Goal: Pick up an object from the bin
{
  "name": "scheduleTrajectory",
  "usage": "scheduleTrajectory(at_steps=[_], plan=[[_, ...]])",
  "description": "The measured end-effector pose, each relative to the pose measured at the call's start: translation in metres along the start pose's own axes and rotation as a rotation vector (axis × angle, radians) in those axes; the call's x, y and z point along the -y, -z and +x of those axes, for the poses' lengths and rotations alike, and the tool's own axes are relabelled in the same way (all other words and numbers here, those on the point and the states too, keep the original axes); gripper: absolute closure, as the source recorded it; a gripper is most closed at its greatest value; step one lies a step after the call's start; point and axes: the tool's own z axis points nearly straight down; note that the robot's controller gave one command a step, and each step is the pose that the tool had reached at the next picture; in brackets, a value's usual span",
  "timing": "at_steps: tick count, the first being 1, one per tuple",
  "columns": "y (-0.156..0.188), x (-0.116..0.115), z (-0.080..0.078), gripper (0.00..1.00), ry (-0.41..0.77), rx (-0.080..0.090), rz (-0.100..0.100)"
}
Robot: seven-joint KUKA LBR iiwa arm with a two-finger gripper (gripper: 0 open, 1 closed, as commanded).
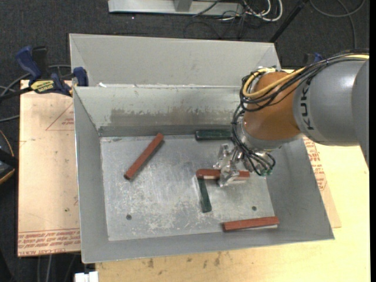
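The bin (pixel 170 107) holds a few loose bars, not all well apart, so not each looks open to a reach from above. At the left a red bar (pixel 144 155) lies slantwise, alone on the floor. Toward the middle a green bar (pixel 204 195) lies pointing front to back, its far end just beside a short red bar (pixel 205 173) lying crosswise. Behind them a dark bar (pixel 212 134) lies along the back wall, an awkward place to get at. The gripper (pixel 226 172) is down on the short red bar, near its middle, probably so that it would lift level. Whether it is clenched or released I cannot tell. Further right, near the front wall, lies another red bar (pixel 251 223).
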Motion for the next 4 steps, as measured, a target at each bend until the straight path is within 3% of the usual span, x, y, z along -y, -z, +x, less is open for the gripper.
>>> scheduleTrajectory(at_steps=[1,2,4], plan=[[0.000,0.000,0.000,1.00,0.000,0.000,0.000],[0.153,-0.008,0.004,1.00,-0.047,-0.014,-0.003],[0.152,-0.008,0.005,1.00,-0.048,-0.017,-0.004]])
